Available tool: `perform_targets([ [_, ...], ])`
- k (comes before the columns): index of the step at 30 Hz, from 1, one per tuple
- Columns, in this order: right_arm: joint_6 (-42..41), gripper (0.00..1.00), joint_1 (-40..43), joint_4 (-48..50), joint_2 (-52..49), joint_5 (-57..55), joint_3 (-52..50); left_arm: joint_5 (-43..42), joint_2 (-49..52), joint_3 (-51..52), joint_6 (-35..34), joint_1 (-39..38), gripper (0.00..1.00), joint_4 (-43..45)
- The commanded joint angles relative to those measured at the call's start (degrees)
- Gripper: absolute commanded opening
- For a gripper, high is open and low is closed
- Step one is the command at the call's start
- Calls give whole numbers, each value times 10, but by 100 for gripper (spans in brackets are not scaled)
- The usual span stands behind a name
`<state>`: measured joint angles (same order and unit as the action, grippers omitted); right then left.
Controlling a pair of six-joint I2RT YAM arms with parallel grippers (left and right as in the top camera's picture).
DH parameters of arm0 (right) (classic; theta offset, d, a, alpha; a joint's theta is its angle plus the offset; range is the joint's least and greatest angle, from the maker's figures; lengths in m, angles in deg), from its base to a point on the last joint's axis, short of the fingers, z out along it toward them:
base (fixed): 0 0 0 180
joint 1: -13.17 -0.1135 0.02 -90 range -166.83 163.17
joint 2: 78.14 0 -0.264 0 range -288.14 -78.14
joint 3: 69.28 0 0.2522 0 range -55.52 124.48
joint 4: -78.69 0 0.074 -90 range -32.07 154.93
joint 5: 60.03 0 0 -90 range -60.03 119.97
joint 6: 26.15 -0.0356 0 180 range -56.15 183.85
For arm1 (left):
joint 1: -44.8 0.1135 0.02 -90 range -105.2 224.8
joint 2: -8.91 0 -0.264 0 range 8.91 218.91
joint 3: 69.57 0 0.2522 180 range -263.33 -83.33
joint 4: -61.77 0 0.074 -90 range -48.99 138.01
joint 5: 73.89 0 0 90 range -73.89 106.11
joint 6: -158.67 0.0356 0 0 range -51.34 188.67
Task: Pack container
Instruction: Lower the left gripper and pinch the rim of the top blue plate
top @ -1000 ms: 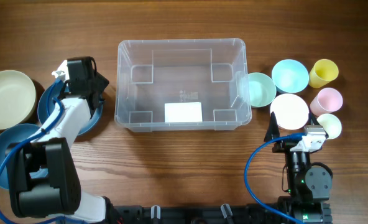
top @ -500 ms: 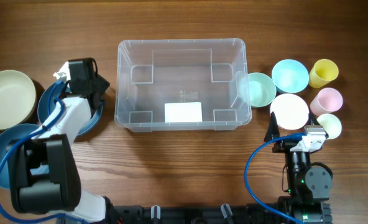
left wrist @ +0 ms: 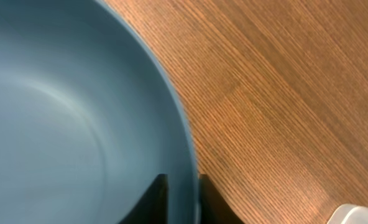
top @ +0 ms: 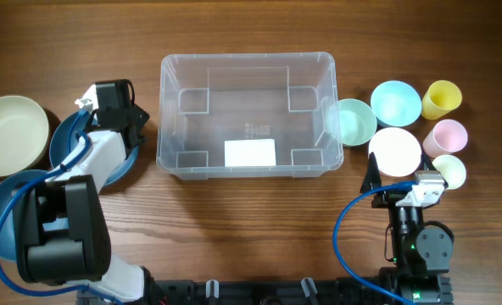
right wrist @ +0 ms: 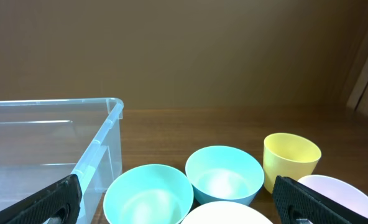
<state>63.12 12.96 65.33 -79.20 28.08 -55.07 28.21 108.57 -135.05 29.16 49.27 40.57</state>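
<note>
The container [top: 247, 58], a large clear plastic bin with a white label on its base, sits at the middle of the table; its right wall also shows in the right wrist view [right wrist: 97, 149]. To its left my left gripper [top: 132, 129] reaches down onto a dark blue bowl [top: 73, 140]. In the left wrist view the gripper [left wrist: 183, 182] is shut on that bowl's rim [left wrist: 66, 112], one finger inside and one outside. My right gripper [top: 399, 175] stands open at the front right, its fingers [right wrist: 56, 199] wide apart with nothing between them.
A cream bowl [top: 9, 134] and a second blue bowl [top: 5, 216] lie at the far left. Right of the container stand a teal bowl [top: 353, 121], a light blue bowl [top: 395, 102], a white bowl [top: 395, 151], a yellow cup [top: 443, 98], a pink cup [top: 447, 135] and a pale cup [top: 450, 171].
The left arm has shifted very slightly over the blue bowl. The right arm, the container and the other bowls have not moved, but the two blue bowls have shifted slightly left.
</note>
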Motion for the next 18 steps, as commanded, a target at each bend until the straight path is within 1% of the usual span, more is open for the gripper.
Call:
perform_targets([
  [1, 6, 100, 2, 2, 3, 7, -2, 1, 4, -7, 0, 2, 7, 4],
  [4, 6, 100, 2, 2, 3, 7, -2, 1, 4, -7, 0, 2, 4, 6],
  [11, 6, 100, 2, 2, 3, 7, -2, 1, 0, -7, 0, 2, 4, 20],
  [18, 6, 100, 2, 2, 3, 7, -2, -1, -44, -8, 1, 2, 4, 21],
])
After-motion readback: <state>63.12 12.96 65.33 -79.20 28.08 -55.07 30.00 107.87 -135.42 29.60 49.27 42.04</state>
